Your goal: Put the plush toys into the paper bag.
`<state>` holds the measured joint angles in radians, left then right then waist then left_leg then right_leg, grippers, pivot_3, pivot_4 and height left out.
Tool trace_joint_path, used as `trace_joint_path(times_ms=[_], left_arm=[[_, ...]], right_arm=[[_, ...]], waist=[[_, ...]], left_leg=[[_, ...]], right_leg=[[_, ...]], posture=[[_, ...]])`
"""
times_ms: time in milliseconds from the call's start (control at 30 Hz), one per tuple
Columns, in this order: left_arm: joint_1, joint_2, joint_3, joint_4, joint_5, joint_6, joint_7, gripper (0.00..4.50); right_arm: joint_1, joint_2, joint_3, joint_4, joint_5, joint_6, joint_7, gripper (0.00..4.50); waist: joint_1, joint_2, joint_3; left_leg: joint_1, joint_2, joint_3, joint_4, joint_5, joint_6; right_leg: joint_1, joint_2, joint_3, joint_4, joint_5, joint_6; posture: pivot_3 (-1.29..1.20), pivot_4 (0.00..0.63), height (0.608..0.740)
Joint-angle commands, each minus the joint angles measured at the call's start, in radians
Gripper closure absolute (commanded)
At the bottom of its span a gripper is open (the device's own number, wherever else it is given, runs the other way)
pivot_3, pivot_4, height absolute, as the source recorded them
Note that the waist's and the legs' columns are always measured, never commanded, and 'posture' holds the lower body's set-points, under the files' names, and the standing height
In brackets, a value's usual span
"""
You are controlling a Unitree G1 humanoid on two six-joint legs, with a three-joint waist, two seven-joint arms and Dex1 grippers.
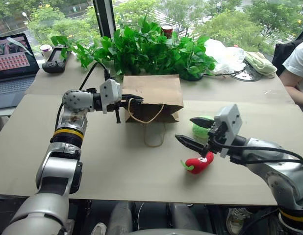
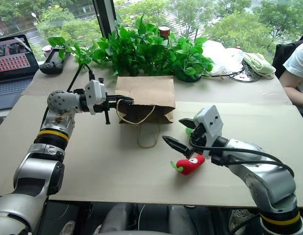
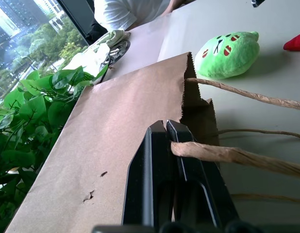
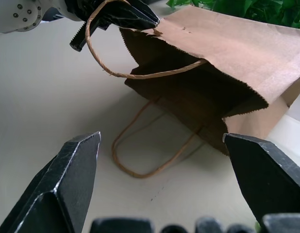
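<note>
Already the left pincer [image 1: 133,101] is clamped on the floppy brown kraft paper bag's [image 1: 154,92] twine handle [image 3: 223,154]; the right pincer [image 1: 195,131] gapes above the soft, light red chili-shaped plush toy [image 1: 199,163], best squeezed mid-body.

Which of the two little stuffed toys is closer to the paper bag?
The light-green round toy, which lies just off the bag's open mouth. The red chili toy sits farther out, toward the table's near edge, below the open right hand.
</note>
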<state>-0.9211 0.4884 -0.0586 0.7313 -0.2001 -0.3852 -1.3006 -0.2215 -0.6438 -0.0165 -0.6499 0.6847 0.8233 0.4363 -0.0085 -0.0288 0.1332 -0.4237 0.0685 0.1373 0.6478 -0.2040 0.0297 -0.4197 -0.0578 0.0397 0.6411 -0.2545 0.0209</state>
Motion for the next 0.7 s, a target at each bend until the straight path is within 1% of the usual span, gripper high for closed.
trace_joint_path(times_ms=[33, 133, 267, 400, 533, 700], left_arm=[[0.019, 0.017, 0.033, -0.146, -0.065, 0.142, 0.009, 4.5], [0.042, 0.023, 0.036, -0.218, -0.077, 0.204, 0.015, 4.5], [0.064, 0.026, 0.037, -0.285, -0.086, 0.261, 0.024, 4.5], [0.074, 0.027, 0.035, -0.322, -0.092, 0.295, 0.03, 4.5], [0.073, 0.024, 0.035, -0.342, -0.096, 0.319, 0.037, 4.5], [0.06, 0.015, 0.052, -0.353, -0.116, 0.367, 0.059, 4.5]], right_arm=[[-0.063, 0.089, 0.092, 0.056, -0.088, 0.007, -0.091, 0.69], [-0.105, 0.171, 0.144, 0.128, -0.163, -0.003, -0.154, 1.72], [-0.177, 0.267, 0.217, 0.261, -0.288, -0.061, -0.211, 3.16], [-0.233, 0.362, 0.236, 0.396, -0.381, -0.129, -0.26, 4.46], [-0.258, 0.418, 0.249, 0.521, -0.458, -0.181, -0.282, 4.46], [-0.255, 0.449, 0.249, 0.592, -0.508, -0.158, -0.284, 4.46]], waist=[[-0.005, 0.0, 0.0], [-0.008, 0.0, 0.0], [-0.007, 0.0, 0.0], [-0.007, 0.001, 0.0], [-0.006, 0.001, 0.0], [-0.006, 0.001, 0.0]], left_leg=[[0.0, 0.0, 0.0, 0.0, 0.0, 0.0], [0.0, 0.0, 0.0, 0.0, 0.001, 0.0], [0.0, 0.0, 0.001, 0.0, 0.001, 0.0], [0.0, 0.0, 0.002, 0.0, 0.001, -0.001], [0.0, 0.0, 0.002, 0.0, 0.001, -0.001], [-0.001, 0.0, 0.002, 0.0, 0.001, -0.001]], right_leg=[[0.0, 0.0, 0.0, 0.0, 0.0, 0.0], [0.0, 0.0, 0.0, 0.001, 0.0, 0.0], [-0.001, 0.0, 0.0, 0.002, 0.0, 0.0], [-0.001, 0.0, 0.0, 0.001, 0.0, 0.0], [-0.001, 0.0, 0.0, 0.002, 0.0, 0.0], [-0.001, 0.0, 0.0, 0.002, 0.0, 0.0]], posture=[[0.0, 0.15, 0.74], [0.0, 0.15, 0.74], [0.0, 0.15, 0.74], [0.0, 0.15, 0.74], [0.0, 0.15, 0.74], [0.0, 0.15, 0.74]])
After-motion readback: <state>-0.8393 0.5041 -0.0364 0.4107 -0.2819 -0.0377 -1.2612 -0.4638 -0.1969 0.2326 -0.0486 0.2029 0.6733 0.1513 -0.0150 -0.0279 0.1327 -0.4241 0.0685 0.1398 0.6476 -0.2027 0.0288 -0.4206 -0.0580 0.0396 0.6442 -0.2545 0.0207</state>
